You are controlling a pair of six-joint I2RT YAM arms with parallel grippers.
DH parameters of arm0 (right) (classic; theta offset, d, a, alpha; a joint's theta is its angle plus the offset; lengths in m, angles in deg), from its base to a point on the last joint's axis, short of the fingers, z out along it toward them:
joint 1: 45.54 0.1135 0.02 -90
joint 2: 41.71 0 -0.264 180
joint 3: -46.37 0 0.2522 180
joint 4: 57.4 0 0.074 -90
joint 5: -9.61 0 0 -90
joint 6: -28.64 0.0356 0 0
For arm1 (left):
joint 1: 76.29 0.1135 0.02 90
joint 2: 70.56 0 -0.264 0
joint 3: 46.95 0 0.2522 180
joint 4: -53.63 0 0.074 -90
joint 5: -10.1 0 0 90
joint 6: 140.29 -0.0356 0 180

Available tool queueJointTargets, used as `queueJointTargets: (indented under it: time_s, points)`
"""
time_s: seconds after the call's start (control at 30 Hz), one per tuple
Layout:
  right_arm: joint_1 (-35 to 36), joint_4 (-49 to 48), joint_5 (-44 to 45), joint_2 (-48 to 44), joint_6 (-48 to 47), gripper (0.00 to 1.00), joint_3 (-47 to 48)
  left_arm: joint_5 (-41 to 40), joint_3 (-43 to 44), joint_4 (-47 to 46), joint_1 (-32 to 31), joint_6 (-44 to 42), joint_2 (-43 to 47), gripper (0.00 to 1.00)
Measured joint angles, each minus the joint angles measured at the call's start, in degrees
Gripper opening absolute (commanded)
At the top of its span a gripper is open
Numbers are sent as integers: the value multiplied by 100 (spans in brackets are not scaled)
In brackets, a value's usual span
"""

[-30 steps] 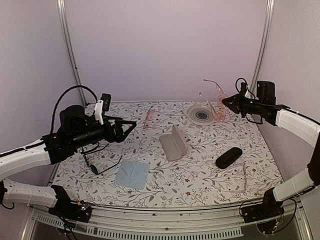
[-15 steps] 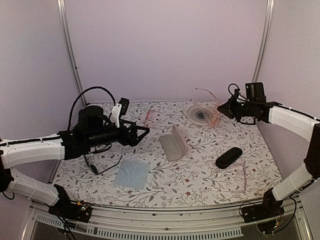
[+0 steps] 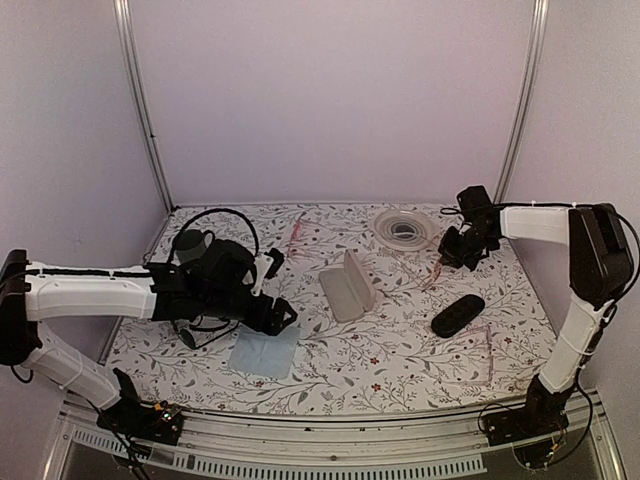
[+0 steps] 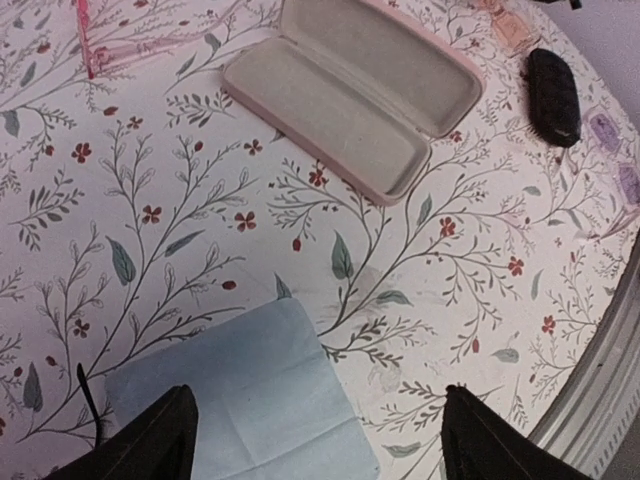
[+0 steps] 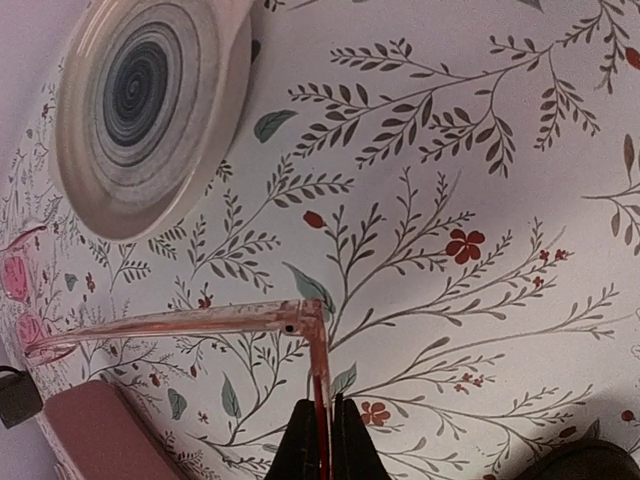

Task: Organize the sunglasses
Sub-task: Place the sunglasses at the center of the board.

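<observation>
**Operator:** Where are the sunglasses [image 3: 188, 338]?

**Technician:** On the bench [image 3: 400, 372] at the far left, partly hidden under the left arm and just beside the blue cloth [image 3: 264, 350]. Nothing holds them.

**Operator:** Finger state?

**Technician:** The left fingers [image 3: 281, 317] are spread and empty, low above the cloth. The right fingers [image 5: 305, 445] are pressed together on a temple of the pink glasses [image 5: 180, 322], near the plate [image 5: 140, 110].

**Operator:** Recommended approach?

**Technician:** The likely step is pick-up. Straddle the bridge or a temple, never a lens. Close gently, because thin wire probably bends. The open case [image 3: 348, 288] lies right of the cloth.
</observation>
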State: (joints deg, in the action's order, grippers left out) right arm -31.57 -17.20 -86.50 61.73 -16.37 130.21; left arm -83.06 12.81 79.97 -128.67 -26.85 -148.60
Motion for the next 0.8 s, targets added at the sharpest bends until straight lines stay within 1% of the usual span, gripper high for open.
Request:
queueJointTargets:
  time_s: [0.13, 0.23, 0.43, 0.53, 0.6, 0.77, 0.8]
  points:
    - [0, 142, 107, 415, -85, 0, 160, -87, -28, 428, -22, 184, 31, 86]
    - [0, 249, 142, 647, -107, 3, 223, -114, -157, 623, -22, 337, 164, 87]
    - [-4, 310, 149, 704, -151, 17, 310, -138, -466, 855, -22, 573, 509, 89]
    - [-4, 326, 94, 710, -238, 33, 310, -146, -619, 935, -22, 691, 660, 90]
    - [-4, 302, 26, 710, -304, 39, 306, -164, -710, 970, -22, 754, 750, 90]
    - [0, 142, -232, 575, -448, 46, 186, -214, -837, 1056, -22, 911, 940, 89]
    - [11, 138, -278, 496, -487, 50, 166, -227, -852, 1084, -22, 962, 970, 89]
